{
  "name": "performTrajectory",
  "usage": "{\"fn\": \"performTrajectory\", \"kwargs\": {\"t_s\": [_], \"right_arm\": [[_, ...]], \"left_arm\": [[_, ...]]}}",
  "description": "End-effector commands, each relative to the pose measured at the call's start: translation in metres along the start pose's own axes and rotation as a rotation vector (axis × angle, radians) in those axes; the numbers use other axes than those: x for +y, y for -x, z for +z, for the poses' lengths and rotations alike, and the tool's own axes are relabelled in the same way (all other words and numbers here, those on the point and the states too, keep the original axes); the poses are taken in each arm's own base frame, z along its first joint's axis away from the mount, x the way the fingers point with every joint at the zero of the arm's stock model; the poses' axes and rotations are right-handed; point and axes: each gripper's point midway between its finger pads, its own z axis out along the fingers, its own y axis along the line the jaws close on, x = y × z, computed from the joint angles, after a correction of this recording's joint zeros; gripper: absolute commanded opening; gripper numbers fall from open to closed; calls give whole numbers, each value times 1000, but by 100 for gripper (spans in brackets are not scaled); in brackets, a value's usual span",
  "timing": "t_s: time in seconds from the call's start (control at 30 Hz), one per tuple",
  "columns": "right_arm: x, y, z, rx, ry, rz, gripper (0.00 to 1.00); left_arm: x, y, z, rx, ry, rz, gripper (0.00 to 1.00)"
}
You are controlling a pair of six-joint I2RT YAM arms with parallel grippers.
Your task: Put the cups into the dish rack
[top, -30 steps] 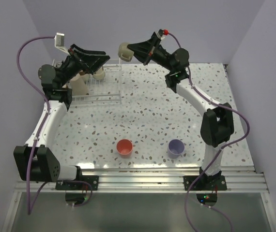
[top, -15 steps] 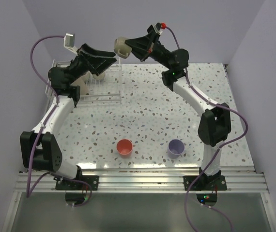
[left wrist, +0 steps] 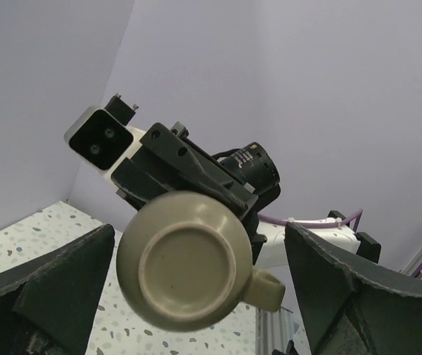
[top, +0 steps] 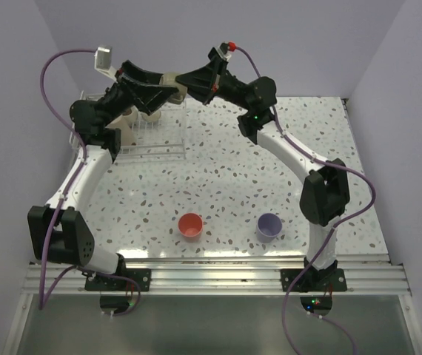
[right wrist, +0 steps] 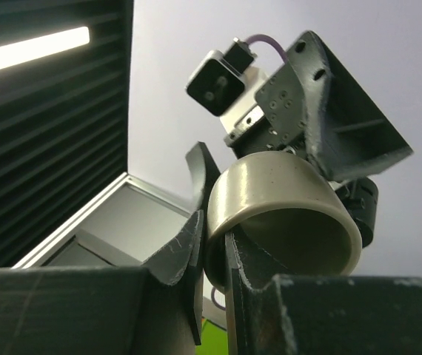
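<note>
My right gripper (top: 186, 80) is shut on the wall of a beige handled cup (top: 171, 79) and holds it in the air above the right end of the white wire dish rack (top: 168, 145). In the right wrist view one finger is inside the rim and one outside (right wrist: 213, 231). My left gripper (top: 161, 90) is open, raised, and faces the cup. In the left wrist view the cup's underside (left wrist: 189, 266) sits between its spread fingers (left wrist: 55, 285), not touched. A red cup (top: 190, 225) and a lavender cup (top: 269, 226) stand on the table near the front.
The rack at the back left holds a tall beige cup (top: 121, 130) and another pale cup (top: 151, 114) under my left gripper. The speckled table (top: 233, 177) has a metal rail along its front edge. Walls close in behind and at both sides.
My right gripper has carried the beige cup leftward to my left gripper. My left gripper has risen and turned toward it, so the cup now lies between its open fingers.
</note>
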Motion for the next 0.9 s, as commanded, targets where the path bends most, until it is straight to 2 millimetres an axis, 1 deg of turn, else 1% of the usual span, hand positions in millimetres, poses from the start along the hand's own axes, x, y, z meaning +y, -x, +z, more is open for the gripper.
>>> {"fn": "performTrajectory", "kwargs": {"t_s": [0.0,0.03,0.13,0.17,0.2,0.27,0.33,0.4,0.43,0.53,0.57,0.67,0.7,0.73,0.77,0.87], "right_arm": [[13,-13,1,39,6,-83,0],[10,-13,0,35,-4,-80,0],[8,-14,-2,30,-10,-84,0],[8,-15,-1,31,-6,-85,0],[8,-14,-2,26,-6,-82,0],[11,-13,-2,14,5,-87,0],[14,-13,-1,10,19,-89,0],[22,-13,-1,6,46,-92,0],[25,-14,0,9,58,-96,0],[33,-15,0,16,87,-101,0],[35,-17,-1,21,88,-107,0],[28,-17,-2,18,70,-104,0],[30,-18,-3,18,71,-105,0],[26,-18,-4,14,65,-98,0],[26,-19,-5,12,64,-102,0],[27,-19,-6,8,66,-102,0]], "left_arm": [[-26,19,5,-16,-36,82,100],[-27,20,5,-13,-36,82,100],[-26,18,5,-4,-26,79,98],[-23,16,5,2,-14,68,97],[-21,15,4,7,-8,65,93],[-19,13,4,17,5,63,90],[-19,12,3,23,13,76,91],[-13,8,1,40,41,60,93],[-14,8,1,41,47,76,94],[-6,4,-2,53,79,66,94],[-4,3,-3,56,87,62,94],[0,0,-5,54,101,59,93],[1,-2,-5,55,105,55,91],[0,-1,-5,52,106,57,89],[0,0,-5,50,106,57,87],[2,0,-4,52,110,54,77]]}}
